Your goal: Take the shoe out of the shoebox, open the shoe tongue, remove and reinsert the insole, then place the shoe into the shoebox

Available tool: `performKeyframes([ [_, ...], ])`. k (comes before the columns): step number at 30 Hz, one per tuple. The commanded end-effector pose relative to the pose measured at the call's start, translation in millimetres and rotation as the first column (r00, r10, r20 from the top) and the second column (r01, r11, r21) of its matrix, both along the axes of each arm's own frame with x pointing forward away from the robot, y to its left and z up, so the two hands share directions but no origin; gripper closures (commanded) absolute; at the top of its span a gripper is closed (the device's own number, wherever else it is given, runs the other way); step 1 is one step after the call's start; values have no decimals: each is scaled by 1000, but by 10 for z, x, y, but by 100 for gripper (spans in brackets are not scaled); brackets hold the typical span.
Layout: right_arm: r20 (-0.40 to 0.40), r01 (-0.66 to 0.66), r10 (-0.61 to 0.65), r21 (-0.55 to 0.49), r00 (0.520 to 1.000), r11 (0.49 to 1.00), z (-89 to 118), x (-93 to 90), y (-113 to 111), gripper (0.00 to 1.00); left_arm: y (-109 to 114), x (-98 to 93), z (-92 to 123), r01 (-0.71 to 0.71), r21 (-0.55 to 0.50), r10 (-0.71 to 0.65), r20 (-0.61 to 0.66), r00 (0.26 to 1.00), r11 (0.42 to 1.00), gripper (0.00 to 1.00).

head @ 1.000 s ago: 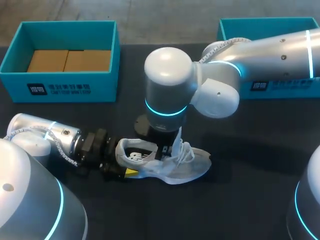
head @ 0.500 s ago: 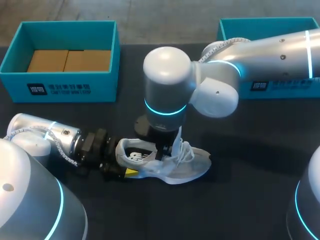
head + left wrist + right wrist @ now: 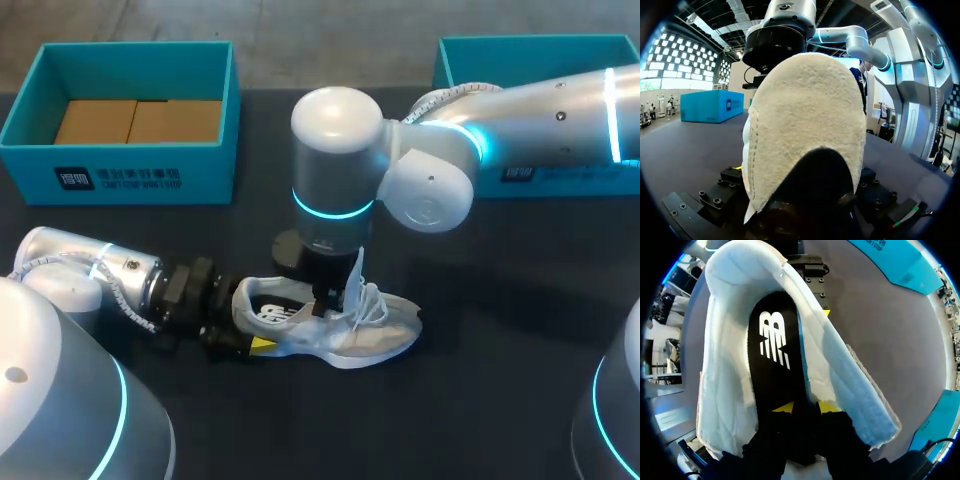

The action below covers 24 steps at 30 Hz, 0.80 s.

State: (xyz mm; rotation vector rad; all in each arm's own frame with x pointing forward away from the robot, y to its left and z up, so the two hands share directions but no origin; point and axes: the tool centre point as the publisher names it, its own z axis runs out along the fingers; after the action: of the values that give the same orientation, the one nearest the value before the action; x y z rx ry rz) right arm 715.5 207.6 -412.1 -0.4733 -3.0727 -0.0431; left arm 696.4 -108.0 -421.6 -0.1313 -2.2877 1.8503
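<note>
Clamping the heel of the white shoe (image 3: 335, 330) with the left gripper (image 3: 256, 344), fingers set wide around the heel, one yellow tip showing against the shoe's near side. Holding the shoe upright on its sole on the dark table (image 3: 500, 400), outside both boxes, toe pointing away from the left arm. Standing the right gripper (image 3: 805, 409) straight down into the shoe's opening, just behind the laces (image 3: 372, 300). Having the black insole (image 3: 774, 347), not yet gripped, between the two yellow tips, one on each side of it, fingers set narrow, at the part of the insole nearer the laces. Leaving the insole inside the shoe, white logo facing up. Leaving the teal shoebox (image 3: 200, 175) well behind the shoe on the left arm's side, open, brown cardboard (image 3: 135, 120) lying on its floor. Leaving a second teal box (image 3: 450, 62) well behind the shoe on the right arm's side, partly covered by that arm.
</note>
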Motion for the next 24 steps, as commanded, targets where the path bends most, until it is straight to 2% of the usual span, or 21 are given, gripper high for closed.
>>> performKeyframes([
  [1, -47, -6, 6, 1, 999, 1000, -230, 14, 21, 71, 13, 4, -17, 2, -1, -2, 1, 1000, 1000, 100],
  [12, -187, -35, 34, -4, 982, 999, -337, -195, 107, 75, 13, 4, -17, 2, -1, -2, 1, 1000, 1000, 100],
  [17, -215, -35, 34, 4, 976, 999, -386, -302, 133, 80, 13, 4, -17, 2, -1, -2, 1, 1000, 1000, 100],
  [18, -219, -34, 35, 9, 975, 999, -397, -325, 138, 82, 13, 4, -17, 2, -1, -2, 1, 1000, 1000, 100],
  [21, -222, -26, 30, 22, 975, 999, -425, -385, 143, 100, 13, 4, -17, 2, -1, -2, 1, 1000, 1000, 100],
  [24, -208, -16, 24, 39, 978, 999, -412, -436, 137, 100, 13, 4, -17, 2, -1, -2, 1, 1000, 1000, 100],
])
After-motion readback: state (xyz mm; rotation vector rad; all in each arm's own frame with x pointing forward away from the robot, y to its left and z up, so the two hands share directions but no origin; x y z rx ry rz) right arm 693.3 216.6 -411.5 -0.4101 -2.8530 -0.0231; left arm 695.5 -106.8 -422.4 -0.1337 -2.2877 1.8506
